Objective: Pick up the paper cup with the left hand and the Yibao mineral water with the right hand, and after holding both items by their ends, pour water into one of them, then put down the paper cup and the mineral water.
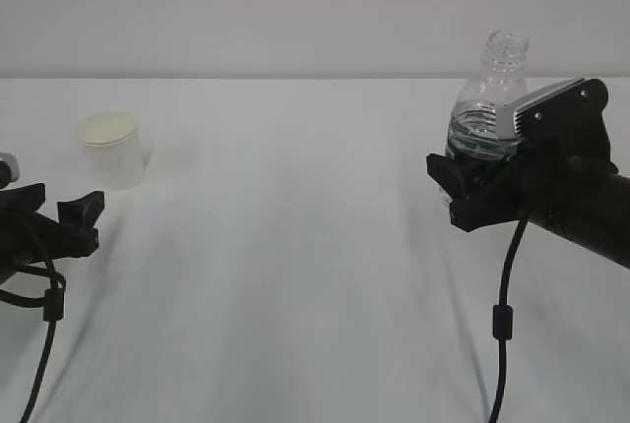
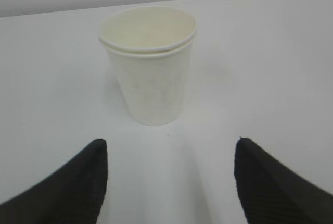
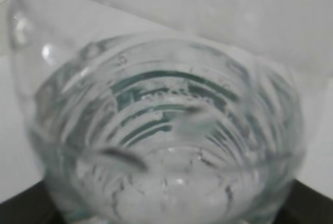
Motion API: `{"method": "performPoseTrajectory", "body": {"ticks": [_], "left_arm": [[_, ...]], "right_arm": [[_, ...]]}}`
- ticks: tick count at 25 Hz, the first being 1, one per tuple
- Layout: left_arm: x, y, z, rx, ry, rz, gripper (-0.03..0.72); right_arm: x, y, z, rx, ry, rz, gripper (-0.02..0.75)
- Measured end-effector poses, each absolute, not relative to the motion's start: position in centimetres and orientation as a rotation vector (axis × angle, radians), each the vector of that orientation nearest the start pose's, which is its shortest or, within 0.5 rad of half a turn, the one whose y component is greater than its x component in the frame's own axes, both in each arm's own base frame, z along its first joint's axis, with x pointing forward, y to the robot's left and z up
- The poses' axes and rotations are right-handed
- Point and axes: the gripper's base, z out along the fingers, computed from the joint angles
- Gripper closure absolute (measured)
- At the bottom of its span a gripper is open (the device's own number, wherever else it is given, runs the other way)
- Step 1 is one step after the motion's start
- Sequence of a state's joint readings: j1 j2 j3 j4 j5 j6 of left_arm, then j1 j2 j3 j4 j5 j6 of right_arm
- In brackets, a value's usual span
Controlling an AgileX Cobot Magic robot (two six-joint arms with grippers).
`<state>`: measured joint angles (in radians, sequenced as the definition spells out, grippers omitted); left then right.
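Left hand, black fingers spread, empty; cream-white tapered paper cup upright on white bench at 12 o'clock, apart. Right hand fingers clamp clear ribbed uncapped Yibao mineral water, upright.

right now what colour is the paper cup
Plain cream-white, no print; the paper cup shows best in the left wrist view.

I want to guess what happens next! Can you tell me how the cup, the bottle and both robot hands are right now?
paper cup: upright on the table, empty, not held.
Yibao mineral water bottle: upright, no cap, gripped by the right hand.
left gripper: open, short of the cup, touching nothing.
right gripper: closed around the bottle's lower part.
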<state>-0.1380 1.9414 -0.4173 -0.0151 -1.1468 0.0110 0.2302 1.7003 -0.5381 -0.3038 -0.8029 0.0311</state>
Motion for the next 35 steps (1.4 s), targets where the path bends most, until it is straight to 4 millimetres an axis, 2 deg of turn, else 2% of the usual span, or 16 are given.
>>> {"method": "performPoseTrajectory", "body": {"ticks": [28,35], "left_arm": [[33.1,-4.6,6.6,0.138,1.846,-0.089,0.149],[34.5,-4.6,6.4,0.132,1.820,-0.087,0.149]], "right_arm": [[28.6,8.7,16.2,-0.529,1.789,0.235,0.238],[28.6,8.7,16.2,-0.529,1.789,0.235,0.239]]}}
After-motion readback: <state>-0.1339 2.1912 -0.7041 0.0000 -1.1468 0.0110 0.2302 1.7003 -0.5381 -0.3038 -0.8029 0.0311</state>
